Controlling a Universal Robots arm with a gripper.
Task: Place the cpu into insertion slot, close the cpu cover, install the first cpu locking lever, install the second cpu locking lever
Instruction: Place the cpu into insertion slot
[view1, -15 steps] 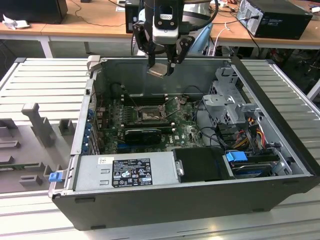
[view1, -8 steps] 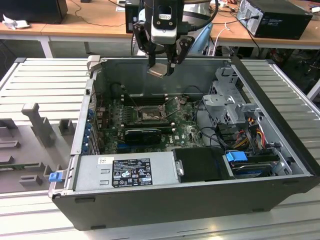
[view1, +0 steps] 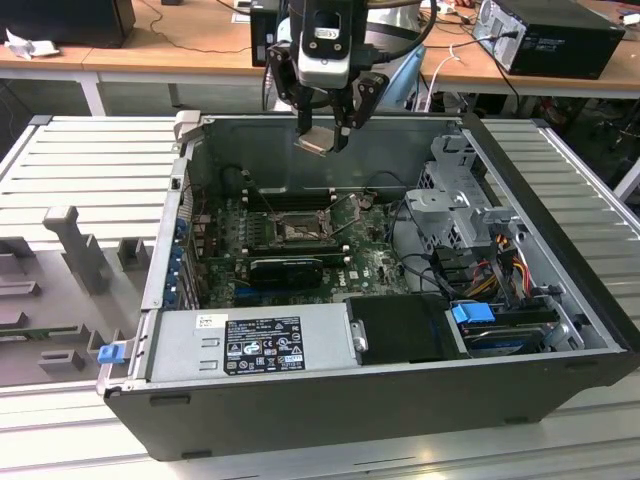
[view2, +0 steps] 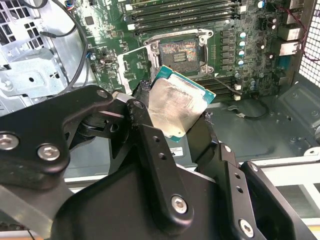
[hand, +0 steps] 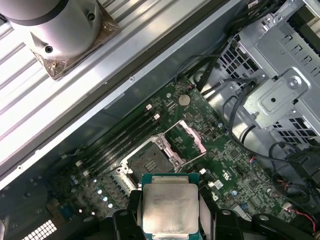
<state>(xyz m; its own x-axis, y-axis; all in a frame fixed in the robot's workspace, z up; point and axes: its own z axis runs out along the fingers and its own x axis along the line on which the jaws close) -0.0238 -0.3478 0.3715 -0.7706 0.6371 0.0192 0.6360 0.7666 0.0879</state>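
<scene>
My gripper (view1: 322, 133) hangs above the open computer case, shut on the cpu (view1: 318, 141), a flat square chip with a pale metal face. In both wrist views the cpu (view2: 175, 105) (hand: 170, 205) sits between the black fingers (hand: 133, 206), held by its edges well above the board. The insertion slot (view1: 298, 228) (view2: 180, 51) (hand: 149, 161) lies below on the green motherboard, its dark centre bare. The cpu cover (hand: 186, 138) (view2: 134, 65) is flipped open beside the slot.
Long black RAM slots (view2: 190, 12) run beside the socket. A metal drive cage (view1: 460, 195) with cables fills the exterior view's right side of the case. A power supply (view1: 255, 345) and a black shroud (view1: 400, 330) lie along the near wall. A grey fixture tray (view1: 60, 270) sits outside.
</scene>
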